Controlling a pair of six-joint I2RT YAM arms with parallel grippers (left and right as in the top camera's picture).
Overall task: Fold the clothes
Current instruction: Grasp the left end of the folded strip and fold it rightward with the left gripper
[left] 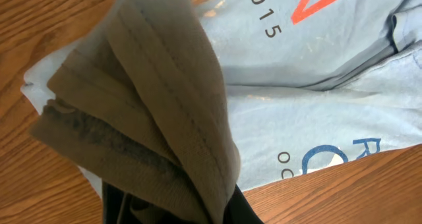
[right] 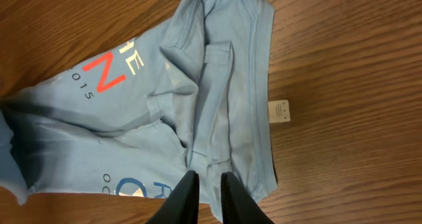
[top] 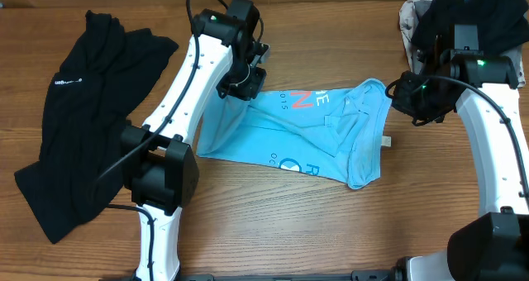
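Note:
The clothes in play are a light blue T-shirt (top: 314,128) with printed text and a small white tag (right: 279,111), lying crumpled mid-table. My left gripper (top: 241,87) hovers over its upper left corner, shut on a bunched fold of the shirt (left: 151,112) that drapes out of the jaws close to the camera. The dark fingers (left: 247,214) barely show beneath that cloth. My right gripper (right: 208,176) is above the shirt's right edge by the sleeve. Its fingertips stand a narrow gap apart, with nothing between them and the shirt flat on the table below.
A black garment (top: 83,116) sprawls across the left of the wooden table (top: 273,215). At the back right corner lies a heap of dark clothing (top: 488,16) over a pale patterned cloth (top: 411,16), close behind the right arm.

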